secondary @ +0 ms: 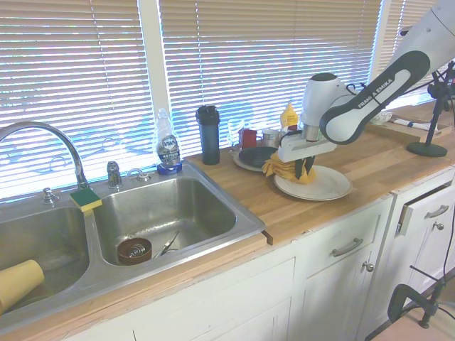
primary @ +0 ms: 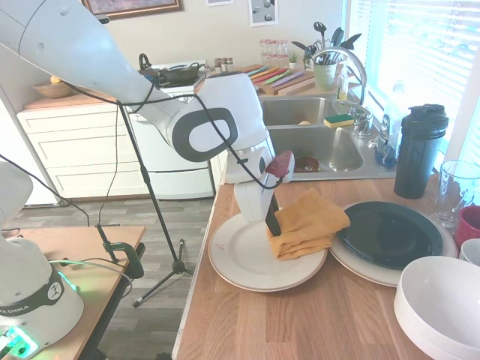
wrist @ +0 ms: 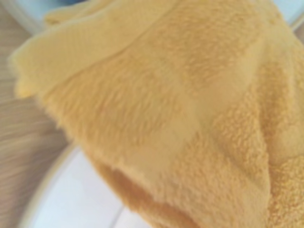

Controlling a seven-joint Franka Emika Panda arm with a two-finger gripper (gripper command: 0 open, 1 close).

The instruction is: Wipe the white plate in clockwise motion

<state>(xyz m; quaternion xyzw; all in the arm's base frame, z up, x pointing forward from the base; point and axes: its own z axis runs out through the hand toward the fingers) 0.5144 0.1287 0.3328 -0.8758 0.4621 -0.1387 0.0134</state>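
The white plate [primary: 244, 259] [secondary: 323, 186] lies on the wooden counter near its front edge. A folded yellow cloth [primary: 306, 223] [secondary: 283, 169] rests on the plate's side nearest the dark green plate, and its edge overhangs the rim there. My gripper [primary: 272, 217] [secondary: 300, 169] points down onto the cloth, shut on the cloth's near edge. The wrist view is filled with the blurred yellow cloth [wrist: 180, 109], with a slice of white plate [wrist: 71, 204] beneath it.
A dark green plate [primary: 388, 233] on a cream plate sits right beside the white plate. White bowls [primary: 442, 304], a glass [primary: 455, 191], a red cup [primary: 469, 225] and a black shaker bottle [primary: 420, 150] stand nearby. The sink [primary: 304, 146] lies behind.
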